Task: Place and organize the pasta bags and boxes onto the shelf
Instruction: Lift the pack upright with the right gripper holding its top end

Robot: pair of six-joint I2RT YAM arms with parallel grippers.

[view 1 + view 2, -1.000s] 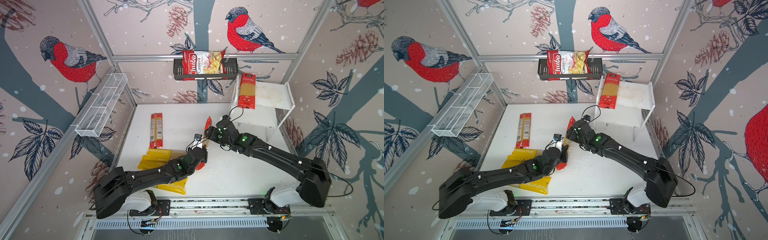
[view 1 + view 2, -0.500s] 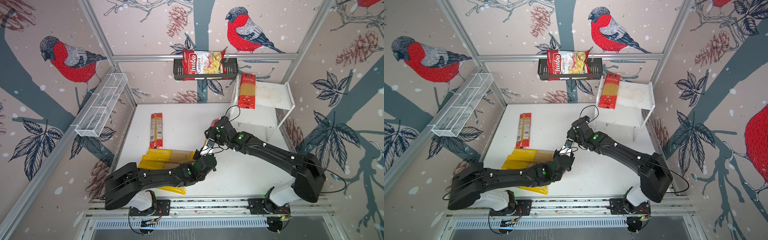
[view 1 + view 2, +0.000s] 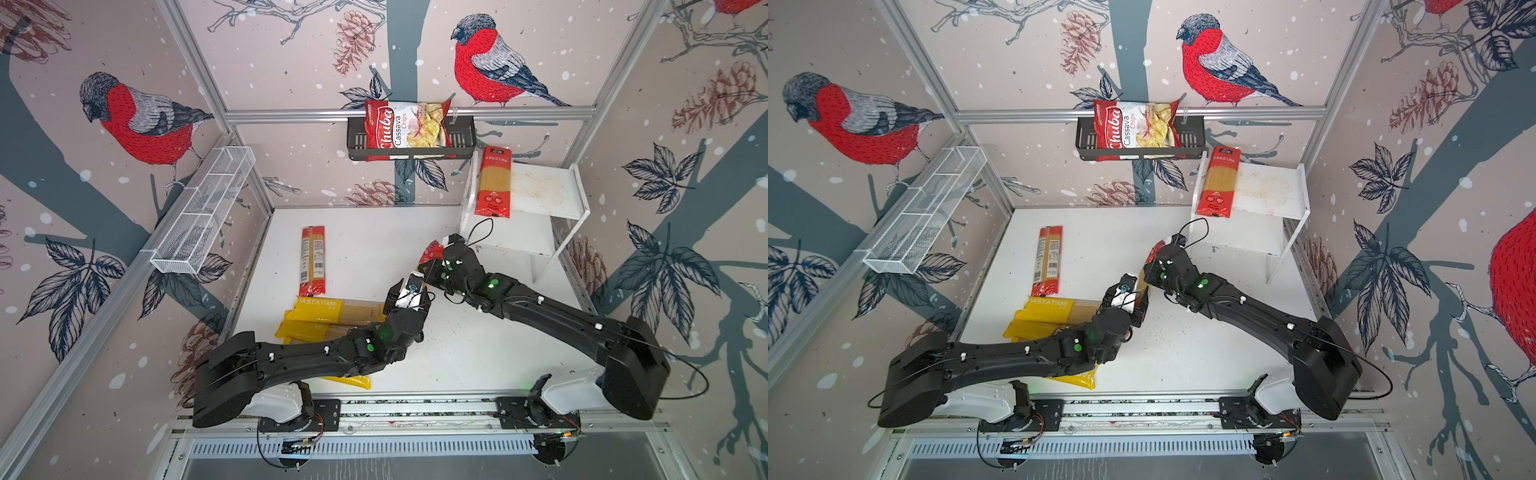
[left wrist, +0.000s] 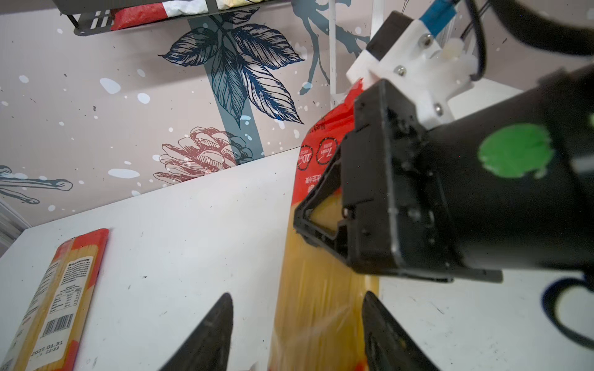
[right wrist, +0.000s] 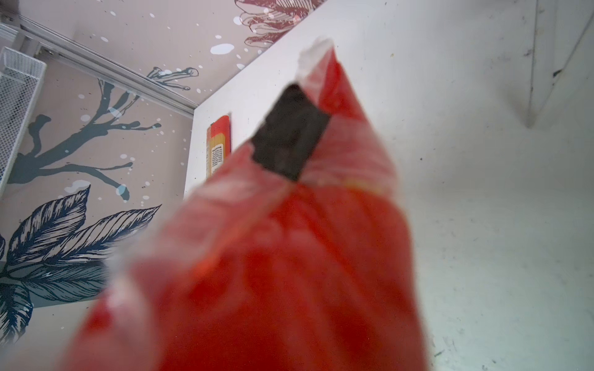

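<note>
- Two claws meet at one held red packet (image 4: 321, 289), tilted up over the middle of the table (image 3: 374, 232), just near-left of the shelf (image 3: 540, 208). Step in hand: left-to-right handover.
- My right claw (image 3: 431, 266) is clamped on the packet's red far end. One pad (image 5: 289, 135) shows against the film in the right wrist view.
- My left claw (image 4: 297, 298) stands apart, fingers (image 4: 212, 327) either side of the clear middle, not pinching.
- The shelved red packet (image 3: 493, 183) lies on the left of the top board.
- The loose red packet (image 3: 312, 259) lies flat, far left on the table.
- The yellow PASTATIME packets (image 3: 332, 311) are piled near left, partly under my left arm.
- Next, I judge: left claw backs clear, then the right arm swings far-right and lays the packet flat beside the shelved one. It is long and gripped at one end, so it may droop or catch the shelf edge.
</note>
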